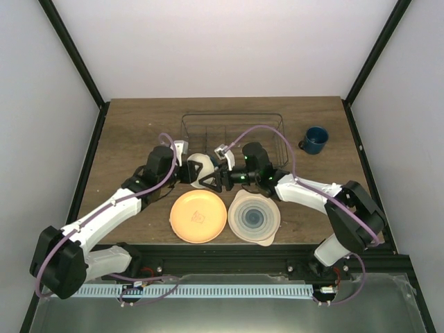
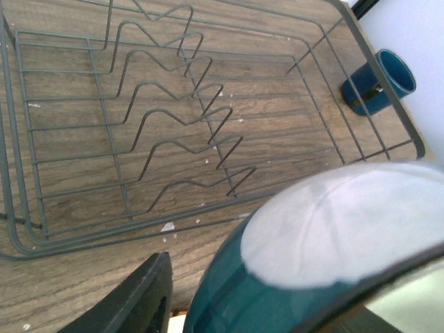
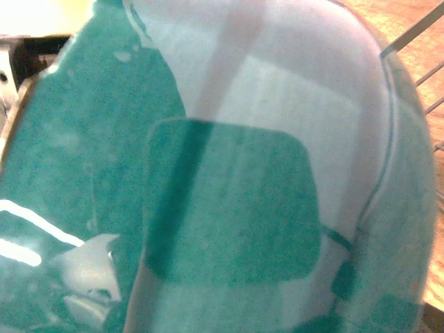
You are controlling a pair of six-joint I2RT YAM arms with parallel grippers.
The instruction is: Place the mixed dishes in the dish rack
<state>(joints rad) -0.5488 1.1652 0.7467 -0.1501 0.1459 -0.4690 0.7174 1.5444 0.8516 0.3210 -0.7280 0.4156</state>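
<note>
The small white bowl (image 1: pixel 201 169), teal outside, is held tilted just in front of the dish rack (image 1: pixel 232 119), between my two grippers. My right gripper (image 1: pixel 218 180) holds its right side, jaws wide apart; the bowl's glossy outside (image 3: pixel 229 173) fills the right wrist view and hides the fingers. My left gripper (image 1: pixel 188 171) is at the bowl's left side. Its one visible finger (image 2: pixel 142 298) stands apart from the bowl (image 2: pixel 333 229), so it is open. The rack (image 2: pixel 125 118) holds no dishes. The orange plate (image 1: pixel 199 216) and the pale blue-ringed plate (image 1: pixel 254 217) lie flat near the front. The dark blue mug (image 1: pixel 316 140) stands right of the rack. The striped plate is out of view.
The mug also shows in the left wrist view (image 2: pixel 378 82), beyond the rack's far end. Black frame posts and white walls close in the table on three sides. Purple cables loop above both arms.
</note>
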